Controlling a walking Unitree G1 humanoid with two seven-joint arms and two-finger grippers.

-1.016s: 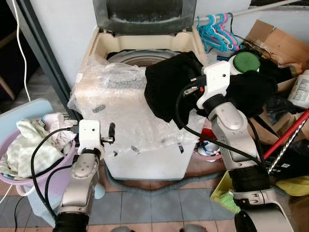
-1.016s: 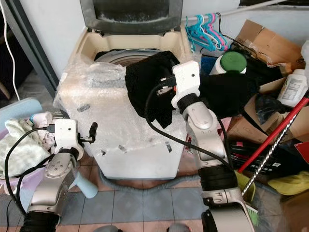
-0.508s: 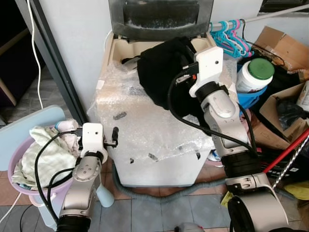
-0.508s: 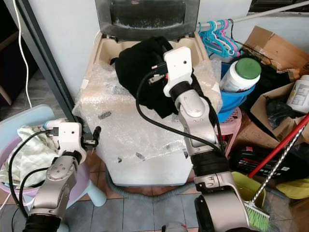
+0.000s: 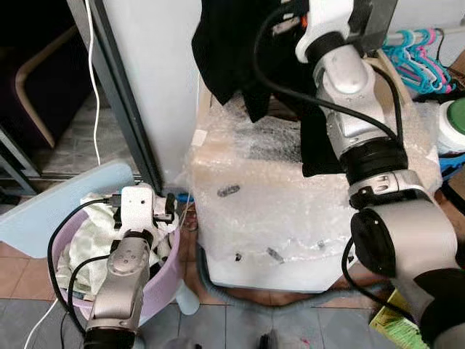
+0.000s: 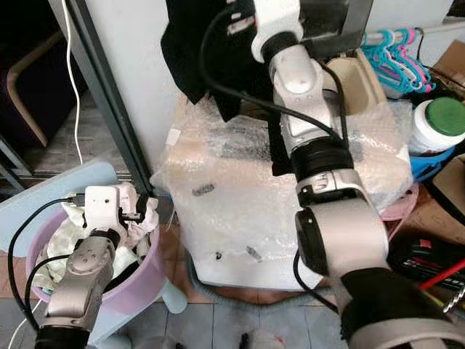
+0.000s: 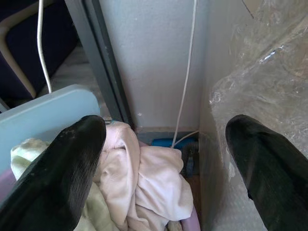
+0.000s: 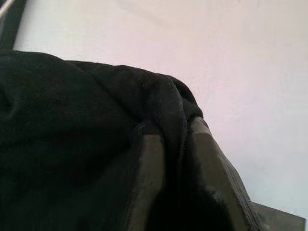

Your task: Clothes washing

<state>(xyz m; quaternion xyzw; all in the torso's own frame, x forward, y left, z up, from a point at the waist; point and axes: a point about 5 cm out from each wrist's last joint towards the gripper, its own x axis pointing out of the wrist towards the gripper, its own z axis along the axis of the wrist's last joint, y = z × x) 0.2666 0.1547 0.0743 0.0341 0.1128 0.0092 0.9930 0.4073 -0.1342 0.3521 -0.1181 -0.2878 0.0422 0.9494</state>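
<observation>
Nearest me, my left gripper point(image 7: 163, 159) hung released, its fingers point(image 7: 62, 168) spread wide above the lilac basket point(image 5: 166, 280). The basket held pale pink and cream laundry point(image 7: 144, 178); how deep the pile went I could not see, since my own arm covered much of it. A pale blue slab point(image 5: 58, 211) sat just beside the basket, its far end cut off at the frame edge.

Beyond that stood the washer point(image 5: 290, 211), swathed in bubble wrap point(image 6: 240, 182) that blurred its panel and edges. Its tub opening was hidden behind my right arm and the cloth.

My right gripper point(image 8: 166, 159) was raised high over the washer, clenched on the black garment point(image 5: 232, 43). In the wrist view the dark fabric was bunched between the fingers point(image 8: 144, 178) and wrapped over their tips. The garment drooped in heavy matte folds, one long tail point(image 5: 316, 138) hanging down over the washer's top; its upper part ran out of frame, so I could not tell what kind of clothing it was.

Farther right were coloured hangers point(image 5: 425, 51) and a green-lidded jar point(image 6: 436, 123).
</observation>
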